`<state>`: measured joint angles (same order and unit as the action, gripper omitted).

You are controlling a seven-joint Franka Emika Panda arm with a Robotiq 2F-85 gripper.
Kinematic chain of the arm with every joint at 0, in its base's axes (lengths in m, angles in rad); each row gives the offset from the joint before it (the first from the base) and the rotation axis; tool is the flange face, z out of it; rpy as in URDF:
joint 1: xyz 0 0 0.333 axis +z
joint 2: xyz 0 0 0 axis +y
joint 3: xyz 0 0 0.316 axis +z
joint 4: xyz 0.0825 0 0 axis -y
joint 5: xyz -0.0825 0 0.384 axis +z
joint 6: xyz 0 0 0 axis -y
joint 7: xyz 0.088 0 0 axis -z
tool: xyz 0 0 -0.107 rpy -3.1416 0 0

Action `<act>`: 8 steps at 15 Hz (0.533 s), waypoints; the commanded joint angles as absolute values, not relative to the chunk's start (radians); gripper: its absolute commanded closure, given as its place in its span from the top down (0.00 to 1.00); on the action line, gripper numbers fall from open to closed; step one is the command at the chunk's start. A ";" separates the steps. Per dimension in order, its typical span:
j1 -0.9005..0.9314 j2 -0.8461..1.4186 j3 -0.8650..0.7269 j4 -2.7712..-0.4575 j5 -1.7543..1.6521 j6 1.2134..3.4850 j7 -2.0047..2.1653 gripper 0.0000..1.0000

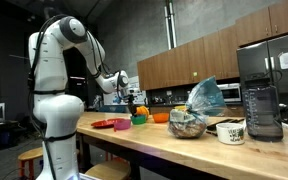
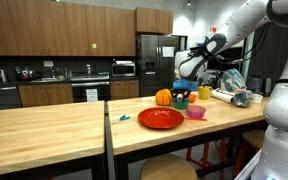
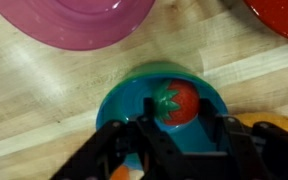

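One blue bowl (image 3: pixel 112 100) sits on the wooden counter (image 3: pixel 44 90) with a single toy tomato (image 3: pixel 174 102) in it. The gripper (image 3: pixel 179 130) hangs right over it, jaws partly closed, most likely gripping something. Nearby there's one pink bowl (image 3: pixel 79 20), one red plate (image 3: pixel 284 15), and one orange round thing (image 3: pixel 272 125) just beside the blue bowl.

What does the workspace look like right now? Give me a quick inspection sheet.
Surface: wooden counter, seam between two slabs.
Job's things: toy tomato lying in the blue bowl.
Clutter: pink bowl, red plate, orange fruit, mug, water bottle.
Grippers: fingers partly closed over the blue bowl; contact with the tomato unclear.
Cables: black ones along the robot arm.
Surroundings: kitchen cabinets, fridge.
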<state>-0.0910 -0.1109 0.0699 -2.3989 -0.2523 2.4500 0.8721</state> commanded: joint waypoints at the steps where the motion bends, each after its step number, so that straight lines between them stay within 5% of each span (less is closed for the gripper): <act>1: -0.073 -0.133 0.062 -2.387 -0.266 2.424 0.868 0.23; 8: -0.053 -0.219 0.081 -2.391 -0.292 2.374 0.865 0.23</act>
<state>-0.0642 -0.1495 0.0744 -2.3799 -0.2775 2.4214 0.8700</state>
